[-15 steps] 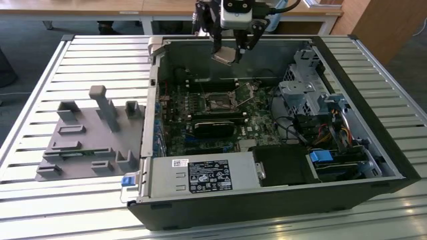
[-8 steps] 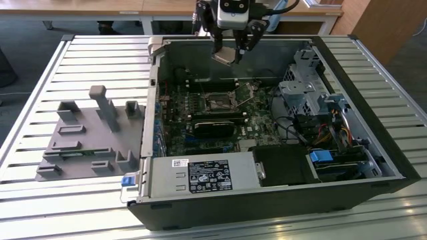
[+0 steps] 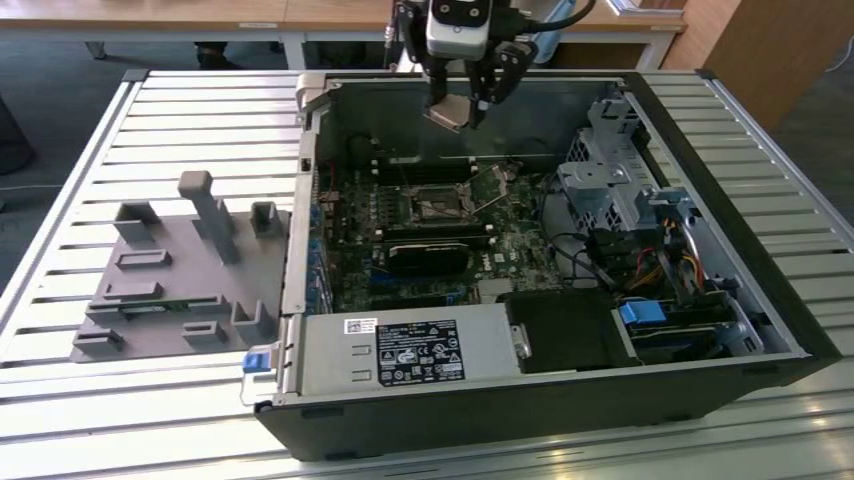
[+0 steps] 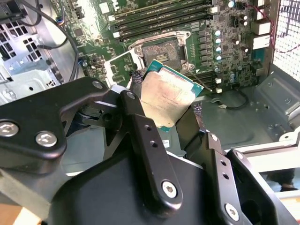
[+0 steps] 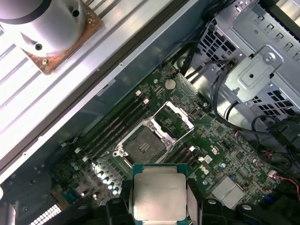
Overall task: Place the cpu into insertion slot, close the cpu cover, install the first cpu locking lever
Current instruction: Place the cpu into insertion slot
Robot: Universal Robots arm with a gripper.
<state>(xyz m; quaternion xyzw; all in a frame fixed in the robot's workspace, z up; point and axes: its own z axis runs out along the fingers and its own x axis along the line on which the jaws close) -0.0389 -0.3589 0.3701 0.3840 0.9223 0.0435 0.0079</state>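
Exterior view: my pincer (image 3: 461, 105) pinches the cpu (image 3: 451, 114), tilted, above the open computer case (image 3: 534, 400); insertion slot (image 3: 434, 209) well apart, pins too small to see.
Second wrist view: cpu's green rim shows; cpu cover (image 4: 121, 57) flipped open beside the bare insertion slot.
First wrist view: my fingers (image 5: 123, 198) cover two cpu edges.

Slatted table (image 3: 200, 110), wooden desk (image 3: 200, 12), perhaps carpet (image 3: 54, 75).

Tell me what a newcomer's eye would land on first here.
The gripper is shut on the cpu, hanging over the open computer case. Inside it, the insertion slot lies uncovered. On the exterior view's left, a grey fixture lies on the slatted table.
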